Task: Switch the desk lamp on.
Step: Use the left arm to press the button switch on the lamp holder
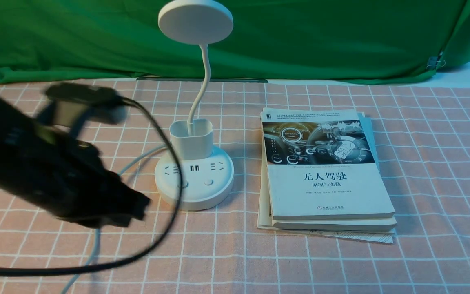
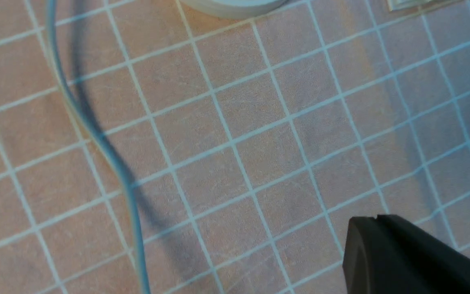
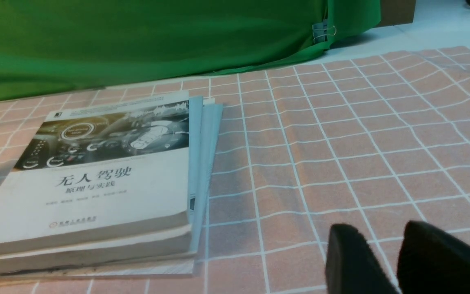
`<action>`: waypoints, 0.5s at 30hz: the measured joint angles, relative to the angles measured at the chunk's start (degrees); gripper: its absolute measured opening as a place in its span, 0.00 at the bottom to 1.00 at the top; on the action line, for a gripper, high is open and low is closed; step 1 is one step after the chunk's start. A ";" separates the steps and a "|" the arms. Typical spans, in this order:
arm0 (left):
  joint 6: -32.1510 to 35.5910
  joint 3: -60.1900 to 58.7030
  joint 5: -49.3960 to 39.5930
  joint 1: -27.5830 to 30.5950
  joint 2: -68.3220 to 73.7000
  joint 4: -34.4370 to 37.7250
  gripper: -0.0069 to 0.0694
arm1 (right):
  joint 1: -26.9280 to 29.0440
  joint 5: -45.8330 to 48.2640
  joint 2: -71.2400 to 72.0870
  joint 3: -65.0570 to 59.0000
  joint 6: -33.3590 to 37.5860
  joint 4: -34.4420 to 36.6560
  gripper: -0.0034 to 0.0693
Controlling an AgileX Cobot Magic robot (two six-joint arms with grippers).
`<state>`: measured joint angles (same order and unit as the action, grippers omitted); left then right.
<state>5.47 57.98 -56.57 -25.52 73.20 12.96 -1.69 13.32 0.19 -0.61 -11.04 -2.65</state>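
Observation:
The white desk lamp (image 1: 194, 163) stands in the middle of the checked cloth, with its disc head (image 1: 195, 21) up on a bendy neck and a cup holder (image 1: 191, 139) on the round base. Two round buttons (image 1: 208, 182) sit at the front of the base, and its white cord (image 1: 137, 160) trails to the left. My left gripper (image 1: 140, 204) is blurred, well above the cloth just left of the base, and apart from it. In the left wrist view it (image 2: 375, 219) is shut and empty, with the base rim (image 2: 231, 4) and cord (image 2: 96, 134) ahead. My right gripper (image 3: 377, 234) is open and empty over bare cloth.
A stack of books (image 1: 324, 171) lies right of the lamp and also shows in the right wrist view (image 3: 96, 175). A black cable (image 1: 174, 163) from my left arm loops in front of the lamp base. A green curtain (image 1: 300, 36) hangs along the back.

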 joint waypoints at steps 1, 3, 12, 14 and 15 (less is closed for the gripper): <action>-0.73 0.81 1.18 -3.20 2.91 -1.22 0.12 | 0.00 0.00 0.00 0.00 0.00 0.00 0.38; -1.04 2.49 2.80 -5.72 7.09 -1.67 0.12 | 0.00 0.00 0.00 0.00 0.00 0.00 0.38; -1.11 16.22 7.39 -7.13 24.21 -4.41 0.12 | 0.00 0.00 0.00 0.00 0.00 0.00 0.38; -1.11 18.03 7.84 -7.13 26.09 -5.11 0.12 | 0.00 0.00 0.00 0.00 0.00 0.00 0.38; -1.11 19.32 8.30 -7.13 27.90 -5.82 0.12 | 0.00 0.00 0.00 0.00 0.00 0.00 0.38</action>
<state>4.36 77.30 -48.27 -32.65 101.11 7.14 -1.69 13.32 0.19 -0.61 -11.04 -2.65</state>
